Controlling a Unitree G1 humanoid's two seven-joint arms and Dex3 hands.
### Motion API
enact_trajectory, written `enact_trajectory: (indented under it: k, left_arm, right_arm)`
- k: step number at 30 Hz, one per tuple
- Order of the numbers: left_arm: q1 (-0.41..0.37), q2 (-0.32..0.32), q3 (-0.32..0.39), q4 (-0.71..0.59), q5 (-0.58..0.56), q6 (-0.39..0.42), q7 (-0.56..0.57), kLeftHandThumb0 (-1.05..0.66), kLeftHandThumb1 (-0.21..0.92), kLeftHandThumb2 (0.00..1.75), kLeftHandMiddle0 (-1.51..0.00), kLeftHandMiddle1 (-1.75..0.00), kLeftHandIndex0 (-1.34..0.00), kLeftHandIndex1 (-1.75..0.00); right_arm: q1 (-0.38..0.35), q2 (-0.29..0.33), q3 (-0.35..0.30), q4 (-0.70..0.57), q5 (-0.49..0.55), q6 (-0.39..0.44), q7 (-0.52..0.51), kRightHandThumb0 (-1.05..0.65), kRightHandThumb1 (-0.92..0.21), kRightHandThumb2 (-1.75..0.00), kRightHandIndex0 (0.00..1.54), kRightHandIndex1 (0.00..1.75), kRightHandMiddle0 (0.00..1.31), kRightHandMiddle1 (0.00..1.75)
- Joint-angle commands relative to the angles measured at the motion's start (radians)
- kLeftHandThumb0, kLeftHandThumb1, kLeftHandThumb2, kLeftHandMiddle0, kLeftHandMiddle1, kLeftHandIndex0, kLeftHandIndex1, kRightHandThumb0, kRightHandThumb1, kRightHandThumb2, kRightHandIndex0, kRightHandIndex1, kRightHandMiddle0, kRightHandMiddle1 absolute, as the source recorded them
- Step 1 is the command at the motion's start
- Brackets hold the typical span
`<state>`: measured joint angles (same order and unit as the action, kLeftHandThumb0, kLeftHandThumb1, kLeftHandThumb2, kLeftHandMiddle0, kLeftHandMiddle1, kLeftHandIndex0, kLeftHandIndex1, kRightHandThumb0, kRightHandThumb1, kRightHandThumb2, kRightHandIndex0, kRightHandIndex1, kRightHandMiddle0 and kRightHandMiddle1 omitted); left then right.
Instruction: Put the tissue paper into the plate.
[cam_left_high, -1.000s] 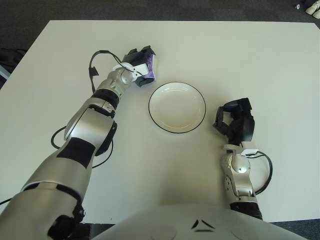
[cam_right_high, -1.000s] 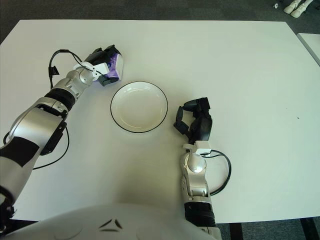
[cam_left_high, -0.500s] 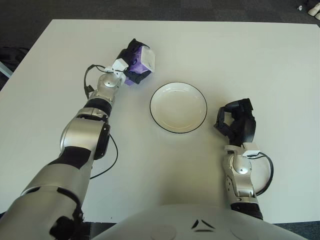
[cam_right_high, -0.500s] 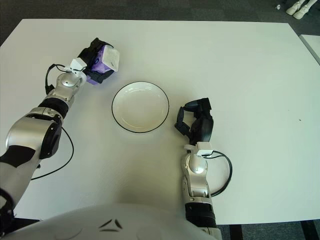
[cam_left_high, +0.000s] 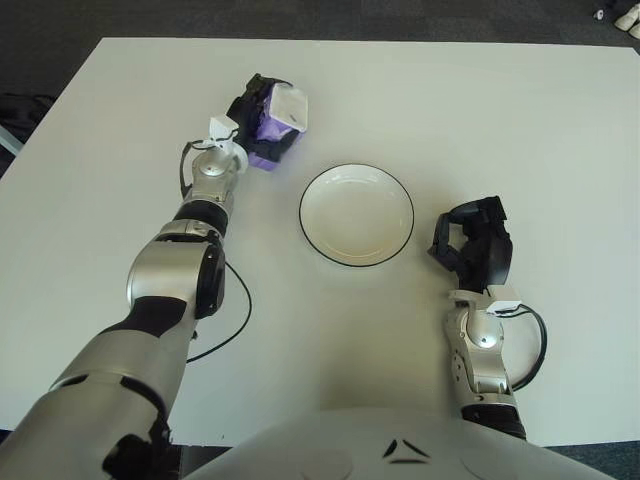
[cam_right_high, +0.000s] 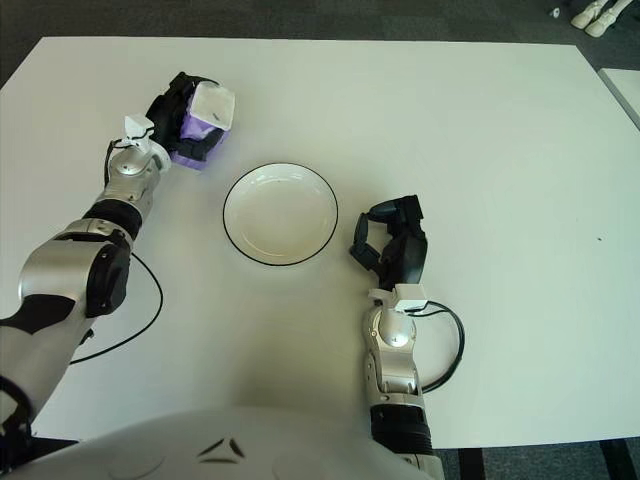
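A purple and white tissue pack (cam_left_high: 275, 126) is held in my left hand (cam_left_high: 258, 120), whose dark fingers are curled around it, up and to the left of the plate. The pack shows lifted, its white end facing up and right. The white plate (cam_left_high: 356, 214) with a thin black rim lies empty in the middle of the white table (cam_left_high: 520, 120). My right hand (cam_left_high: 472, 245) shows to the right of the plate, fingers curled with nothing in them.
A black cable (cam_left_high: 232, 318) loops on the table beside my left forearm. Another black cable (cam_left_high: 530, 345) curls by my right wrist. The table's front edge runs close to my body, and dark floor surrounds the table.
My left hand has carried the tissue pack up and slightly left, and the forearm has swung more upright. The pack has turned so its white end faces up. The right hand has not moved.
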<state>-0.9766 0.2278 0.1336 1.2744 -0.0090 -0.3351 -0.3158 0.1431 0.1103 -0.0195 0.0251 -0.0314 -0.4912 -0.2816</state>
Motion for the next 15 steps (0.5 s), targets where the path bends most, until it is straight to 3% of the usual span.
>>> enact_trajectory:
  k: [1,15]
  left_arm:
    - [0.028,-0.016,0.006,0.01,-0.008,0.005,-0.044,-0.5,0.22,1.44,-1.28,-1.75,-0.68,-1.75]
    - [0.043,-0.038,0.002,-0.161,-0.063,-0.166,-0.212,-0.5,0.23,1.42,-1.26,-1.75,-0.67,-1.75]
  right_arm:
    - [0.035,0.026,-0.011,0.069,0.013,0.032,0.002,-0.42,-0.53,-1.05,0.67,1.67,0.45,1.75]
    - [0.025,0.036,-0.011,0.068,-0.017,0.034,-0.03,-0.42,-0.53,-1.05,0.66,1.67,0.45,1.75]
